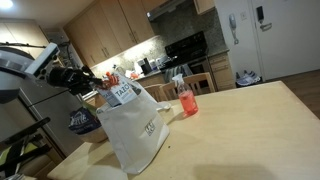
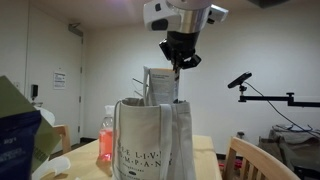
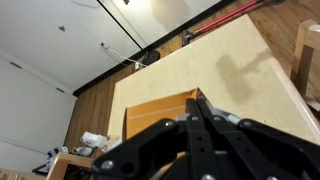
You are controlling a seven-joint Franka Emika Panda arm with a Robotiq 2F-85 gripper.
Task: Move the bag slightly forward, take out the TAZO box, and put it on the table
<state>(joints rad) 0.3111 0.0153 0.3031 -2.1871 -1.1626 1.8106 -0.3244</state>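
My jaws are shut tight on the top edge of the TAZO box (image 2: 160, 85). I reach in from the side, tilted a little downward, and the box hangs under me, nearly upright in an exterior view. Its bottom end is hidden behind the rim of the bag (image 2: 148, 145), so I cannot tell if it is all the way out. In an exterior view the TAZO box (image 1: 121, 91) leans over and sticks up from the mouth of the bag (image 1: 138, 128), and I can read its dark letters. In my wrist view the orange box (image 3: 158, 112) is right under my dark fingers (image 3: 200, 135), which are pressed close together.

The bag is big and white, with a small dark mark on its side. It stands upright on the bench (image 1: 240, 120), near one end. The bench is light tan and smooth.

A red spray bottle (image 1: 186, 100) stands on the bench just beside the bag. A small blue and white snack bag (image 1: 83, 122) sits close to the bag, on the side where my arm is. A wooden chair (image 2: 250, 160) stands by the bench. Far behind are kitchen cupboards (image 1: 100, 35) and a black stove (image 1: 188, 48).
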